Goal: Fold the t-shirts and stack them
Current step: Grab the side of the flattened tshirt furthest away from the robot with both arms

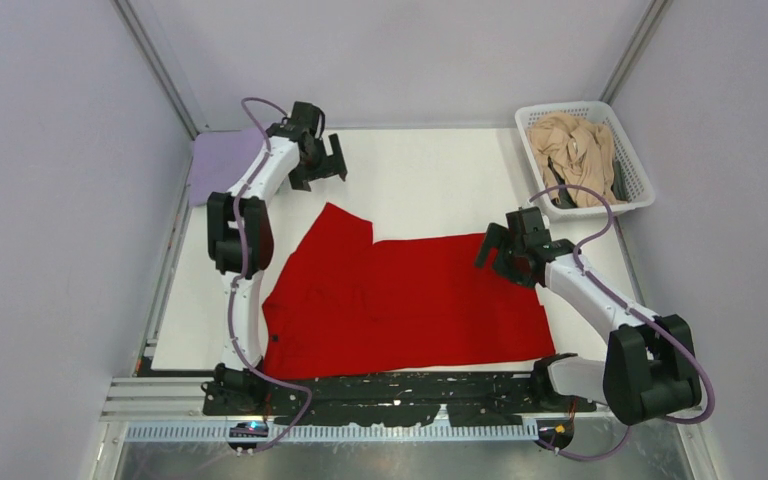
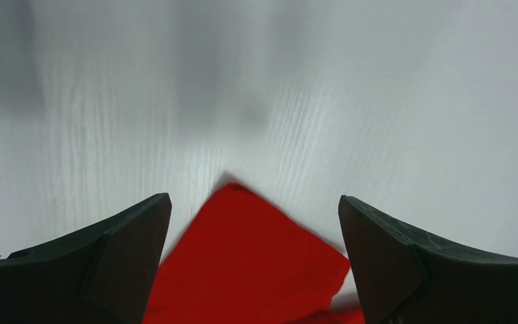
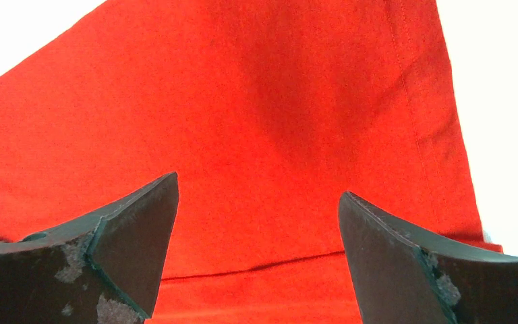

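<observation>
Now | red shirt point(image 1: 400, 300) axis 9–3 | left claw point(image 1: 320, 172) released, sleeve point(image 1: 345, 222) at its 5 | right claw point(image 1: 497, 258) released, over shirt's 3 end

The top view gives me soft, even light and a sharp picture. My left wrist view is smeared grey across its upper half. In the right wrist view the desk point(image 3: 506, 101) blows out white at the upper corners, and a soft shadow dims the red t-shirt point(image 3: 276, 101) at upper centre.

No legible text, label or number anywhere.
</observation>
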Controlling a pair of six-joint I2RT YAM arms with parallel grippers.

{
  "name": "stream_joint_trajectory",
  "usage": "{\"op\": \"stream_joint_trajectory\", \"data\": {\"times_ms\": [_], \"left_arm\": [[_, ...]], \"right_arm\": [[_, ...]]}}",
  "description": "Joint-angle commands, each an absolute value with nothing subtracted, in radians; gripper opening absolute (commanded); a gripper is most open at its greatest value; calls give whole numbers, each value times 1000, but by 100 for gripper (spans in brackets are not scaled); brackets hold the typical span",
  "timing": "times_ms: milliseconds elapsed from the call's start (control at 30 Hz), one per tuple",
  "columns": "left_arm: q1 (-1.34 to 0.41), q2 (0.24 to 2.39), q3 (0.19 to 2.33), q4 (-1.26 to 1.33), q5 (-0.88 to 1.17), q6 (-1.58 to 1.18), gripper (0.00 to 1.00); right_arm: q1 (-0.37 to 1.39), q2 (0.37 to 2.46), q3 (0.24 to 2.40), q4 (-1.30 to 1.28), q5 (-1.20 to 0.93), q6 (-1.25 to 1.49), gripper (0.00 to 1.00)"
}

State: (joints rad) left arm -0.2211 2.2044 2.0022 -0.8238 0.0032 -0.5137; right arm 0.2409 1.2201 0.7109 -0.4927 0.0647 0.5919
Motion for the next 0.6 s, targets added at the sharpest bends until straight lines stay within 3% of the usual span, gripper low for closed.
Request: {"op": "stream_joint_trajectory", "data": {"times_ms": [0,367,567], "left_arm": [[-209,2337,2163,-965,97,-459,100],[-211,2339,2021,-906,240,-475,100],[-229,2324,1982,-911,208,-480,83]], "right_arm": [[217,1257,747,-420,38,581,95],[195,1324,753,-396,29,593,95],[192,1323,744,-387,27,586,95]]}}
